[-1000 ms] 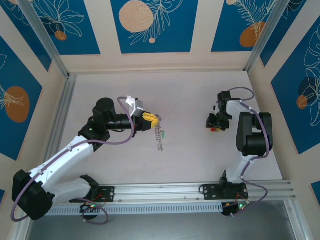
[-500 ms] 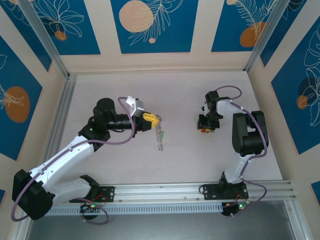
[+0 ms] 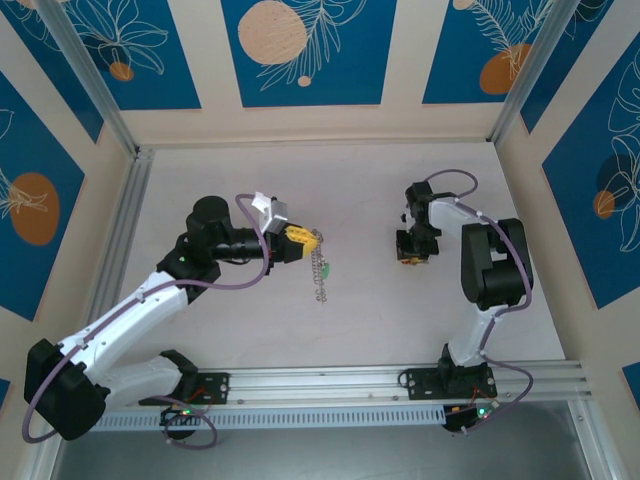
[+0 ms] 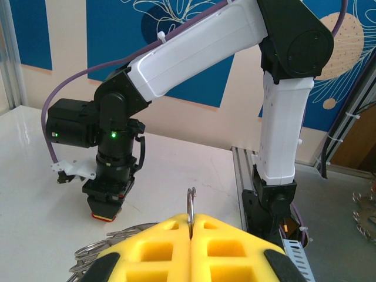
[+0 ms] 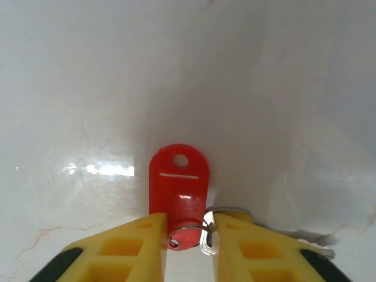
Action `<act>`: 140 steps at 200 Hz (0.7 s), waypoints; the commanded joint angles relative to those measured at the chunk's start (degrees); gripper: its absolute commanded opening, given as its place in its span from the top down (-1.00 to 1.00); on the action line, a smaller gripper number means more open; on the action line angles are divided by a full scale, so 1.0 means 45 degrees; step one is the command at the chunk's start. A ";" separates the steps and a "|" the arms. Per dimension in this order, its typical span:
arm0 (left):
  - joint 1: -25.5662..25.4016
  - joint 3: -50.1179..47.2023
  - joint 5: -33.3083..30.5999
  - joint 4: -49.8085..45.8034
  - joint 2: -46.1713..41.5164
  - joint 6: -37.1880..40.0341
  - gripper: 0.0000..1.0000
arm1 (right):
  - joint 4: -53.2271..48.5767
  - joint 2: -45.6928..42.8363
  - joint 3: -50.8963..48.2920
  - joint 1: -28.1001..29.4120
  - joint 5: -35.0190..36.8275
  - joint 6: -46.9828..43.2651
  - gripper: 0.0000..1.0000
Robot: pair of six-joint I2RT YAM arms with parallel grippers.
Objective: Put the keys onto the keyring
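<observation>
Keyring [image 3: 319, 272], thin beaded metal, hangs pinched by left claw [image 3: 313, 238]; right claw [image 5: 188, 242] closes on red key [image 5: 178, 189].

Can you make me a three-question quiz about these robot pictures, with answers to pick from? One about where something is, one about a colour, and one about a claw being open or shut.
1. Where is the green key?
A) by the keyring hanging from the left gripper
B) in the other gripper
C) on the metal rail

2. What colour is the key in the right gripper?
A) blue
B) green
C) red

3. How is the left gripper?
A) wide open
B) shut on the keyring
C) shut on a cable

Answers:
1 A: the top view shows green beside the hanging chain.
2 C: the right wrist view shows the red key.
3 B: the left wrist view shows the ring pinched.
</observation>
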 commanded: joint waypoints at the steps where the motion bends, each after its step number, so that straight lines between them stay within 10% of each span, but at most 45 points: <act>1: 0.0036 -0.0027 0.0297 0.0451 -0.0314 0.0191 1.00 | -0.0242 0.0424 0.0061 0.0269 0.0359 -0.0195 0.61; 140: -0.0068 0.0119 0.0133 -0.0035 -0.0237 0.0405 1.00 | -0.0161 -0.2740 -0.1508 0.0060 -0.1029 0.0117 0.97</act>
